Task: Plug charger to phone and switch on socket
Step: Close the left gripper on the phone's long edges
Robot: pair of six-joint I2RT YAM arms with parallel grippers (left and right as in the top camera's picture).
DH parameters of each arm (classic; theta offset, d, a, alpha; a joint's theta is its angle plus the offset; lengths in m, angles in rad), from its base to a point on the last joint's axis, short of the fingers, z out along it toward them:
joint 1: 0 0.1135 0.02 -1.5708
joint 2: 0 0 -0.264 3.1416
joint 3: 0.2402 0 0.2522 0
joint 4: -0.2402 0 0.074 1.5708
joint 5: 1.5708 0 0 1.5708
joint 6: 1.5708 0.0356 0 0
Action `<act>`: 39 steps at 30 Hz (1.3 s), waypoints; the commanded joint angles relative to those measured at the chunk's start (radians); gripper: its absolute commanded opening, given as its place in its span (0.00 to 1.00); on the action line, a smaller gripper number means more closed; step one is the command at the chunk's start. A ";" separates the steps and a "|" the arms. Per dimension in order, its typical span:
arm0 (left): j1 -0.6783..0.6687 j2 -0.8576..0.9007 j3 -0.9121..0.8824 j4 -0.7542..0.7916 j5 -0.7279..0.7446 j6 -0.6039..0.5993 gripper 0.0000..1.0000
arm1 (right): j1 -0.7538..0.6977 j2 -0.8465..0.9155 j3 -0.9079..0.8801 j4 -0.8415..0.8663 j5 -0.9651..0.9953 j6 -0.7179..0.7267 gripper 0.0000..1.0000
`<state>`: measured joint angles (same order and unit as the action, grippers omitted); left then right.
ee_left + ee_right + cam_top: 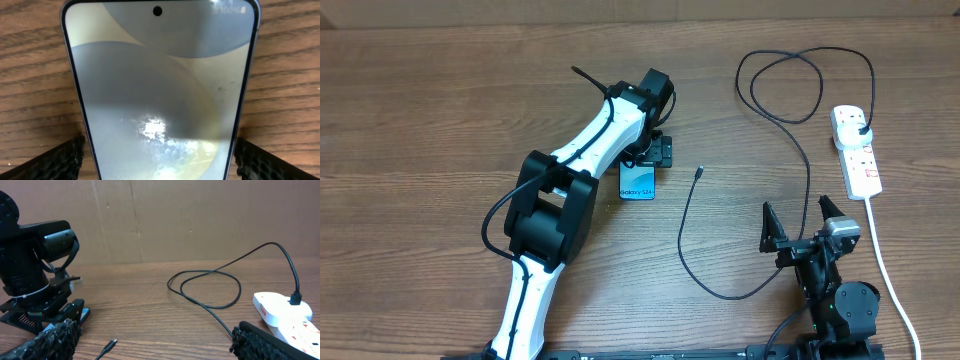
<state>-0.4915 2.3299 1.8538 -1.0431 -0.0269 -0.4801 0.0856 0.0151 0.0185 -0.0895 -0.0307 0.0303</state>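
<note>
The phone (638, 184) lies flat on the table, and its pale screen (160, 90) fills the left wrist view. My left gripper (159, 167) is open just above the phone's upper part, one finger (55, 162) off each long side. The charger cable (684, 232) lies loose, its connector tip (700, 172) on the wood right of the phone. Its black plug (860, 128) sits in the white socket (856, 152) at the far right. My right gripper (798, 225) hangs open near the front edge with nothing in it. From its wrist camera I see the tip (111, 344) and the socket (280, 311).
The charger cable makes a loop (788, 88) at the back, left of the socket. The socket's thicker white cord (882, 262) runs toward the front edge past my right arm. A cardboard wall (200, 220) stands behind the table.
</note>
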 commanded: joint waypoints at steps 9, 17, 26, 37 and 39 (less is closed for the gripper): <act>-0.014 0.022 -0.034 0.008 -0.018 -0.023 1.00 | -0.002 -0.005 -0.010 0.006 -0.004 0.006 1.00; -0.013 0.022 -0.034 0.008 -0.025 -0.042 1.00 | -0.002 -0.005 -0.010 0.006 -0.004 0.006 1.00; -0.013 0.022 -0.034 0.009 -0.026 -0.040 1.00 | -0.002 -0.005 -0.010 0.006 -0.004 0.006 1.00; -0.013 0.022 -0.034 0.019 -0.026 -0.040 0.92 | -0.002 -0.005 -0.010 0.006 -0.004 0.006 1.00; -0.013 0.022 -0.034 0.019 -0.025 -0.040 0.91 | -0.002 -0.005 -0.010 0.006 -0.004 0.006 1.00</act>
<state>-0.4980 2.3283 1.8519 -1.0279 -0.0338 -0.5037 0.0856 0.0151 0.0185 -0.0898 -0.0303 0.0299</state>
